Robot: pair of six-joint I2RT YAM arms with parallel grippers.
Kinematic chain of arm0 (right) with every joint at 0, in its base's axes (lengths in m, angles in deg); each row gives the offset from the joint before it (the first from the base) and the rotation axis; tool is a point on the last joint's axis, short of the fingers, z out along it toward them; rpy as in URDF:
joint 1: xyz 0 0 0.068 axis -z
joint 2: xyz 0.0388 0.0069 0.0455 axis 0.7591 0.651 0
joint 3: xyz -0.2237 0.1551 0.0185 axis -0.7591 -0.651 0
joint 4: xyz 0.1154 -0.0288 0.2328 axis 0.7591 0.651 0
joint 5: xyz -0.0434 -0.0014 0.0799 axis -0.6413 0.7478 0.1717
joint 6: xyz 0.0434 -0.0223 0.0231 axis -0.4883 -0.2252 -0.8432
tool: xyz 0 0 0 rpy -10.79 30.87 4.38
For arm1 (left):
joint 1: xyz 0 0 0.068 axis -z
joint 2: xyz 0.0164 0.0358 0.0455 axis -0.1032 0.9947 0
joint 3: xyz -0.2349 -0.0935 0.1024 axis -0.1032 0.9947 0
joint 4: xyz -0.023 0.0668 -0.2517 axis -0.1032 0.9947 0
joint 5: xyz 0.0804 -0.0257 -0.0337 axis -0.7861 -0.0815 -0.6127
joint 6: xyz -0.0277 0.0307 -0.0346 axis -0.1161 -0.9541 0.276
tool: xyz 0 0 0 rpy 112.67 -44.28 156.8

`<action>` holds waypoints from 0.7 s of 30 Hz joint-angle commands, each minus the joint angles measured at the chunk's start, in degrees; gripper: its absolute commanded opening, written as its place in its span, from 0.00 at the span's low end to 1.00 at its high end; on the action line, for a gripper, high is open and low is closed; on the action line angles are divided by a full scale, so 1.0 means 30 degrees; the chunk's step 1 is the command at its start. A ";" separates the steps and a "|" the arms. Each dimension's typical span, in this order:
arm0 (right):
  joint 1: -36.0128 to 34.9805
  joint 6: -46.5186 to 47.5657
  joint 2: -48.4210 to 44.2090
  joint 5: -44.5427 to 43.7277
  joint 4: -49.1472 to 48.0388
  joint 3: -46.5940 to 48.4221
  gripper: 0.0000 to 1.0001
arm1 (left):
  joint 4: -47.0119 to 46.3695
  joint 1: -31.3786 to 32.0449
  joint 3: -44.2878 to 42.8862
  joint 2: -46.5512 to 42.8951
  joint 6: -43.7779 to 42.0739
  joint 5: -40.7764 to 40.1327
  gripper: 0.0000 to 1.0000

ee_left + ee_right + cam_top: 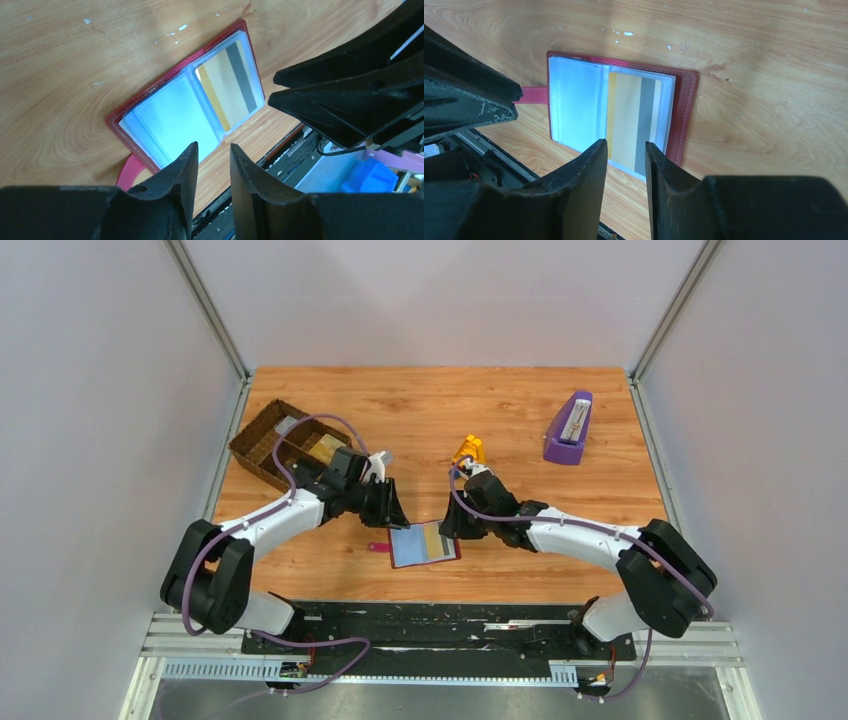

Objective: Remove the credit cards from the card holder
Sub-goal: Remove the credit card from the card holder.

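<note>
The wooden surface (430,410) is carrying a wicker basket (262,445) at far left and a purple stand (568,430) at far right, both showing only from above. The card holder (425,545) is lying open near the middle. The left pincer (214,147) and right pincer (625,145) are hanging at its sides, fingers slightly parted, gripping nothing. The wrist views are showing more plainly a tan-and-grey card (631,120) sitting inside its right clear sleeve.

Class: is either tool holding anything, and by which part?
Nothing is held: left tool and right tool hang open near the dark red leather card holder.
</note>
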 commanded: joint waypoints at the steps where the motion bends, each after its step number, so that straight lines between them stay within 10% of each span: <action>1: 0.0394 0.0524 0.0573 0.1194 -0.1162 0.0809 0.35 | -0.3008 0.0273 0.0552 0.0245 0.1337 0.1114 0.38; 21: 0.0748 -0.0251 0.2213 0.1259 -0.1766 -0.0280 0.26 | -0.7347 0.0766 0.2302 0.2487 0.2439 0.1232 0.37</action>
